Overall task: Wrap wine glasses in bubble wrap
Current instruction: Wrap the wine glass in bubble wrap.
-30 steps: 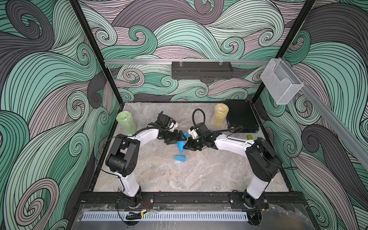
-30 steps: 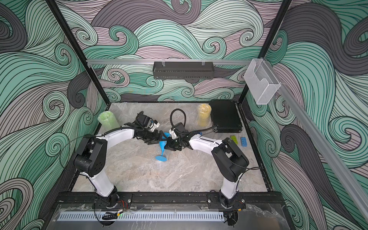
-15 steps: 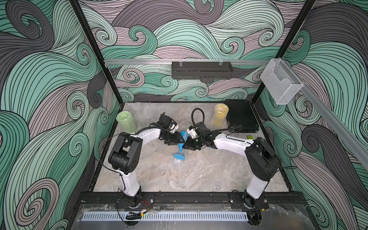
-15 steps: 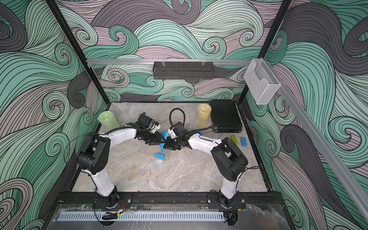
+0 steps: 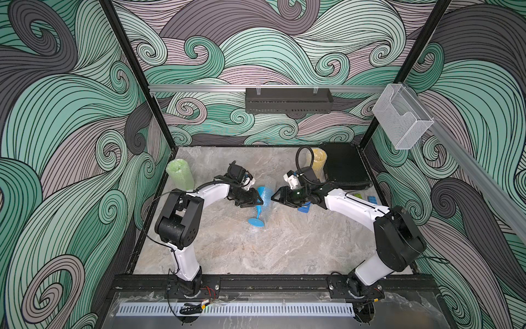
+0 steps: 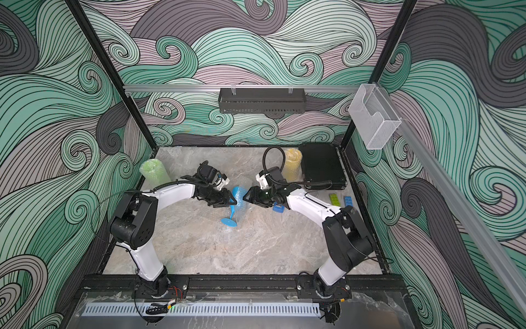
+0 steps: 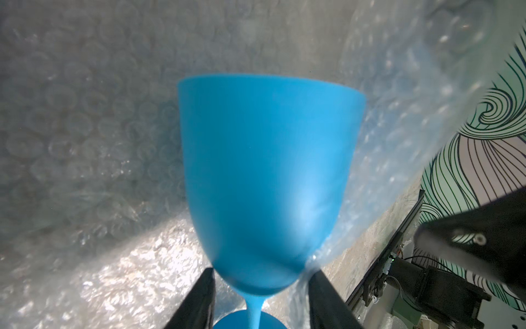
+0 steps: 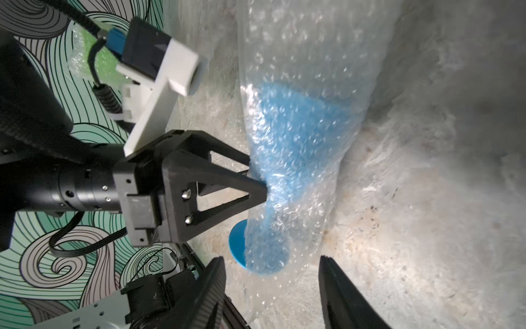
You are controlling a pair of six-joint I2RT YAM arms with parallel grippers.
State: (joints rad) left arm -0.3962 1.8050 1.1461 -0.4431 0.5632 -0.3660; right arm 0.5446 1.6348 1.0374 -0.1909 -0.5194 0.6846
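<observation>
Counting the green goblet and yellow goblet wrapped, the blue goblet was left half wrapped, pinched by the left gripper; the right gripper was spread.

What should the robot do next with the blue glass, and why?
Probably the right claw should pinch the loose edge of the bubble wrap and pull it round the blue glass. The wrap covers only the side facing that claw; the side facing the left claw is bare. The right claw is open and empty; the left claw seems to grip the glass.
</observation>
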